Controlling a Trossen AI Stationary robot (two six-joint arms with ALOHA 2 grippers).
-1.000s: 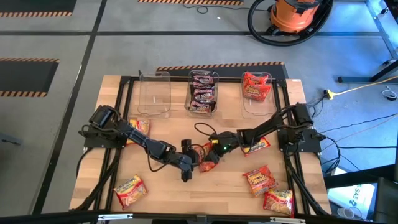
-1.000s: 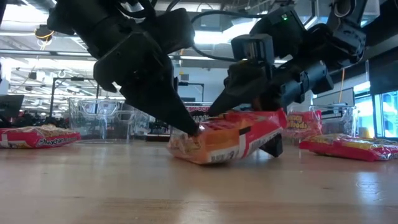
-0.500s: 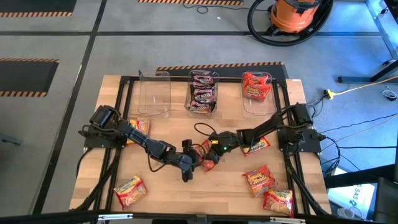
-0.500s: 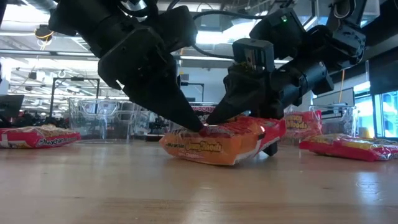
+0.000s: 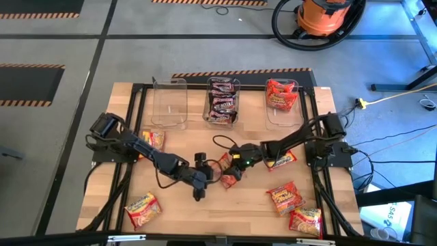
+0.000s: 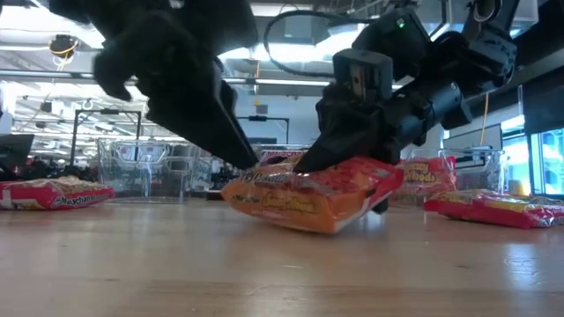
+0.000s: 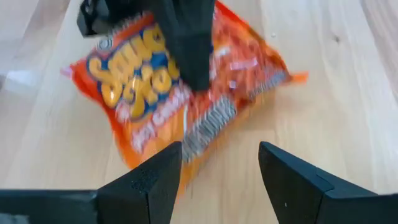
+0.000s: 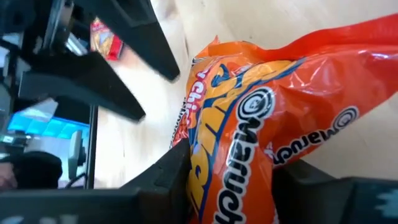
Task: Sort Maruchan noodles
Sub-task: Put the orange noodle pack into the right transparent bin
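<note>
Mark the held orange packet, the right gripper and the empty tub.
orange packet (image 6: 304,195), low view, front face.
right gripper (image 5: 230,175), high view, between fingertips.
empty tub (image 5: 169,104), high view, clear floor.

Workshop: hazard-taped floor (image 5: 205,2), shop vac (image 5: 321,15)

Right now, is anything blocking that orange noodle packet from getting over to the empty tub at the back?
Nothing visible lies on the table between them. The right gripper holds the orange packet mid-table, and bare wood runs to the empty clear tub. The open left gripper sits close beside the packet, not touching it.
</note>
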